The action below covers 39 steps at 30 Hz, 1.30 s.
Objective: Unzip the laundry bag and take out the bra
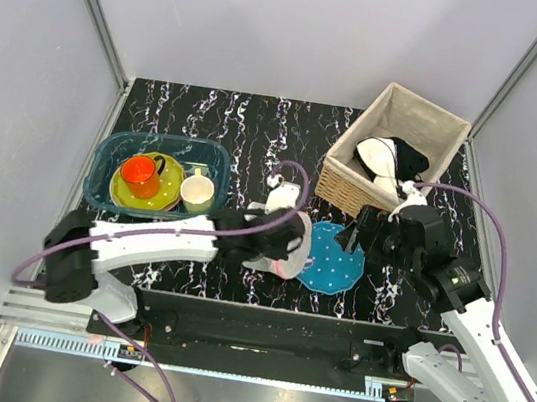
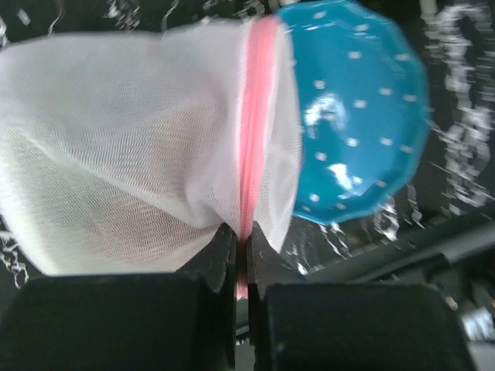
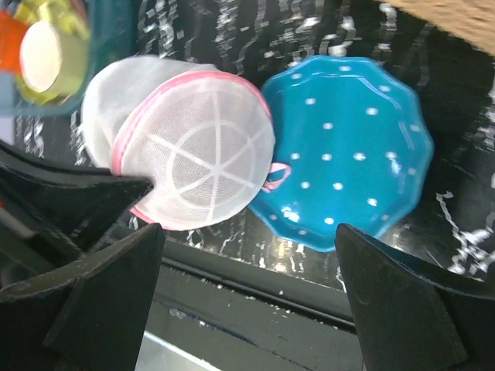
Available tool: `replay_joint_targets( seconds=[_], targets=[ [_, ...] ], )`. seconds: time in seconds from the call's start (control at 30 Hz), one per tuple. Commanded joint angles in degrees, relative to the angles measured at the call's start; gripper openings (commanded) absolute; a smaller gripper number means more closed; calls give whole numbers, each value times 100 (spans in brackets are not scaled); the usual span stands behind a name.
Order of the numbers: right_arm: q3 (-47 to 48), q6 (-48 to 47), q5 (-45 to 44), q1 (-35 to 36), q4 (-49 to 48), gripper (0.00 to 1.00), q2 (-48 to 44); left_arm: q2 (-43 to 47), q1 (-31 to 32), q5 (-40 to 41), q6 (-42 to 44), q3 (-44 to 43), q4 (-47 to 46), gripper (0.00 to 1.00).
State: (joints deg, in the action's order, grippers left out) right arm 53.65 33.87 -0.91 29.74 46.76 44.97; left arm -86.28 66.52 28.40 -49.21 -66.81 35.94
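Table [image 1: 211,112]: black, white-veined top, grey walls on three sides.

Left arm [image 1: 151,239]: reaches from its base at near left rightward to table centre. Right arm [image 1: 479,313]: angled from near right in toward the centre.

Wicker basket [image 1: 351,188]: far right, with a white-and-black bra [image 1: 391,161] lying inside it.

Teal bin [image 1: 104,151]: far left. It holds a yellow-green plate [image 1: 138,197], an orange mug [image 1: 141,174] and a cream cup [image 1: 197,192].

Blue plate [image 3: 348,154]: white dots, scalloped rim, flat on the table near the front edge, between the two grippers.

Laundry bag [image 3: 193,154]: white mesh drum, tipped on its side with one disc face toward the right wrist camera. It sits just left of the blue plate and overlaps its left rim. A pink zipper band runs round the drum.

Left gripper [image 2: 241,243]: jaws clenched on the pink zipper band at the bag's near edge, mesh bunched into the pinch.

Right gripper [image 1: 354,236]: jaws spread wide and grasping nothing, above the plate's right side, apart from the bag.

Pink pull loop [image 3: 274,178]: hangs off the zipper band over the plate.

Bra: whether the laundry bag's mesh holds one as well can't be told from these views.
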Motion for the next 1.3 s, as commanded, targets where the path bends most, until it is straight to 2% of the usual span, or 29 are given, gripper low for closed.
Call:
replay_joint_targets(
  seconds=[0.0, 0.07, 0.1, 0.17, 0.2, 0.27, 0.33, 0.53, 0.6, 0.7, 0.83, 1.0, 1.27],
  targets=[
    [-187, -766, 1451, 32, -1114, 100, -67, 1551, -899, -2158, 1659, 298, -870, 0],
    [-214, -829, 1673, 41, -1274, 100, 73, 2321, -1438, -2986, 1608, 711, -1001, 0],
    [-258, -725, 1629, 24, -1423, 100, 125, 2552, -1919, -3660, 1582, 826, -1062, 0],
    [-354, -584, 1786, 32, -1678, 100, 249, 3097, -2274, -4304, 1362, 1064, -1229, 0],
    [-538, -400, 1952, 32, -2114, 100, 266, 3213, -2467, -4517, 1309, 1108, -1291, 0],
    [-924, -32, 2576, 32, -2740, 100, 310, 3310, -2530, -4799, 1151, 1091, -1318, 0],
    [-1128, 259, 3163, 32, -3689, 100, 389, 3320, -2539, -4905, 1072, 951, -1318, 0],
    [-1787, 1428, 3868, 24, -5719, 100, 829, 3337, -2618, -5187, 914, 731, -1476, 0],
    [-2077, 1798, 3958, 32, -6464, 100, 925, 3311, -2705, -5458, 826, 713, -1669, 0],
    [-2332, 2088, 3984, 24, -7065, 100, 1022, 3346, -2750, -5723, 580, 783, -2117, 0],
    [-2421, 2308, 4098, 24, -7470, 100, 1136, 3363, -2759, -5925, 369, 731, -2460, 0],
    [-2104, 2300, 4668, 32, -7787, 100, 1426, 3434, -2759, -6022, 201, 695, -2786, 0],
    [-2139, 2396, 4872, 41, -8208, 100, 1673, 3644, -2759, -5802, 307, 160, -2267, 0]
  ],
)
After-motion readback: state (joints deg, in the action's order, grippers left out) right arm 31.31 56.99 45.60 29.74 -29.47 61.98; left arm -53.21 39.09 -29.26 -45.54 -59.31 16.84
